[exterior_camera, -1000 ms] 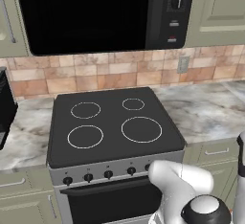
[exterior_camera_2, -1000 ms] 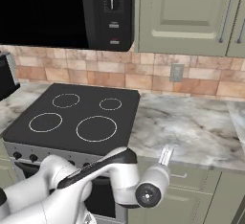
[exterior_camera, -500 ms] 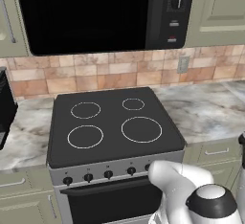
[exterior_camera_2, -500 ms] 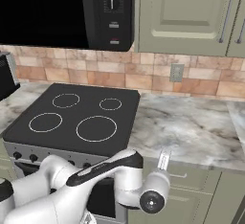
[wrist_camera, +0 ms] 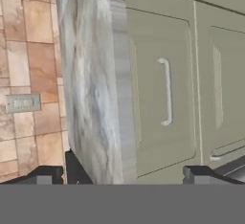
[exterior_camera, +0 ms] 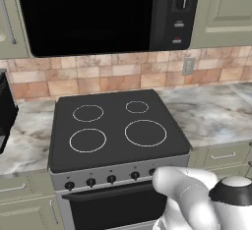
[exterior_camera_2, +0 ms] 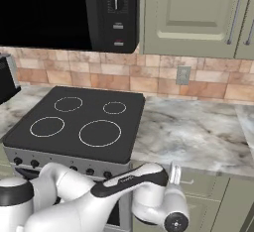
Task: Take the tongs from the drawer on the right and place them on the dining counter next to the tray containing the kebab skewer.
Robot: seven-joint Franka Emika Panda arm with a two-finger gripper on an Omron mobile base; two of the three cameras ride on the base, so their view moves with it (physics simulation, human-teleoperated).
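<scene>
The drawer [wrist_camera: 158, 98] is shut, its sage-green front and silver bar handle [wrist_camera: 165, 92] facing the hand camera, which is rolled on its side. My gripper [wrist_camera: 123, 176] is open and empty, a short way in front of that drawer front, with its dark fingertips [wrist_camera: 45, 175] spread wide apart. From the base, the same drawer [exterior_camera_2: 201, 182] sits under the marbled worktop just right of the stove, and my arm [exterior_camera_2: 126, 184] reaches low toward it. The tongs are hidden. The dining counter, the tray and the kebab skewer are out of view.
A black stove top [exterior_camera: 115, 128] with a knob panel stands left of the drawer, and a black microwave [exterior_camera: 98, 13] hangs above it. The marbled worktop [exterior_camera_2: 198, 132] runs right under a tiled backsplash with a wall outlet [exterior_camera_2: 183, 75]. Sage-green cupboards [exterior_camera_2: 198, 13] hang overhead.
My arm has shifted slightly to the right in both base views. The gripper has stayed open.
</scene>
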